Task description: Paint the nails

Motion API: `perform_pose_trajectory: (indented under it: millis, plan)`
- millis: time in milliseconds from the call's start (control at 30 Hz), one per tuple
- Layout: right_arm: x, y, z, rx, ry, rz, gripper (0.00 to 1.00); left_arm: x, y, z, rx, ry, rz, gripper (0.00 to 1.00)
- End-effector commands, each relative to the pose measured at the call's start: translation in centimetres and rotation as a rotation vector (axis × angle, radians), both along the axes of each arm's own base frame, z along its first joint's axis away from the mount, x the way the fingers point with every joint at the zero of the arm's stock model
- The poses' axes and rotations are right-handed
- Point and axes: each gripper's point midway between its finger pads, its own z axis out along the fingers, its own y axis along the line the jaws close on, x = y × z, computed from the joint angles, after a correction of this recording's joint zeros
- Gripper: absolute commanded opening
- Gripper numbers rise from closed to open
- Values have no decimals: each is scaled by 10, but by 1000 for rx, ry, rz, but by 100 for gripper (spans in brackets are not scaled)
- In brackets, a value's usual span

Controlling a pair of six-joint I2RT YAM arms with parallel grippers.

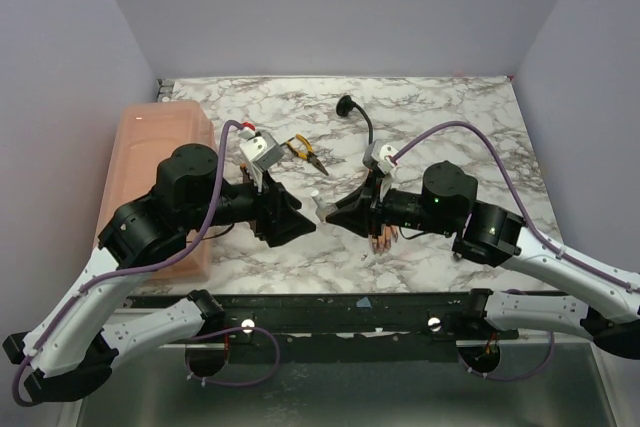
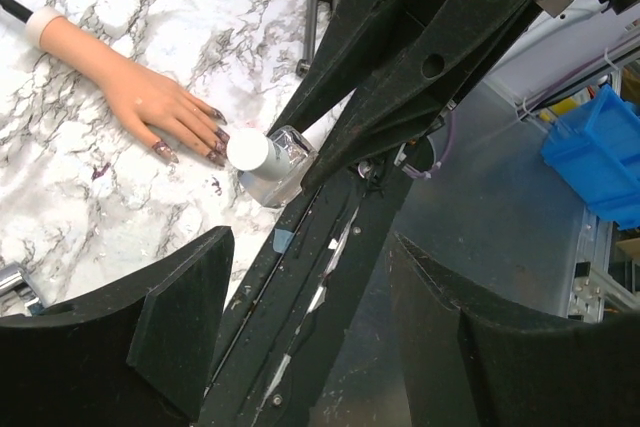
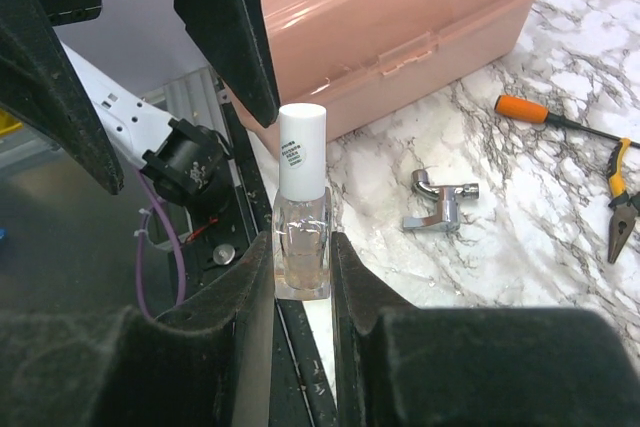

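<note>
A flesh-coloured mannequin hand (image 2: 130,87) lies on the marble table, its dark purplish nails (image 2: 216,136) pointing at the near edge. In the top view its fingers (image 1: 383,238) show under the right arm. My right gripper (image 3: 302,247) is shut on a clear nail polish bottle (image 3: 302,222) with a white cap (image 3: 302,142), held upright just past the fingertips. The bottle also shows in the left wrist view (image 2: 268,159) and the top view (image 1: 318,203). My left gripper (image 2: 312,247) is open and empty, facing the bottle from the left (image 1: 297,219), a short way from the cap.
A pink plastic box (image 1: 165,162) stands at the left. Orange-handled pliers (image 1: 303,151) and a screwdriver (image 3: 525,110) lie behind the grippers. A chrome metal fitting (image 3: 440,205) lies near the box. The table's black front rail (image 1: 350,307) is well below and in front of the grippers.
</note>
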Motion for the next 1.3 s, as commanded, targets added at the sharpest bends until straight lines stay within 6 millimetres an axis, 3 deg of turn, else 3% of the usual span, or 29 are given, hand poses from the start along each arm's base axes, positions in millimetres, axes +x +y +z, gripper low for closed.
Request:
perform_pose_trajectory:
  millis: [0, 600, 800, 1033, 1267]
  plan:
    - [7, -4, 6, 44, 14, -62, 0, 0, 5, -1, 3, 19, 31, 63]
    - [12, 3, -9, 43, 31, -71, 0, 5, 26, 2, 33, -22, 130, 63]
    - [15, 5, -8, 35, -10, -66, 0, 13, 30, 12, 47, -20, 179, 63]
    - [13, 6, -5, 22, -61, -33, 0, 23, 28, 31, 66, -1, 203, 63]
    - [5, 9, -7, -17, -103, 39, 0, 31, 15, 37, 62, 36, 166, 51]
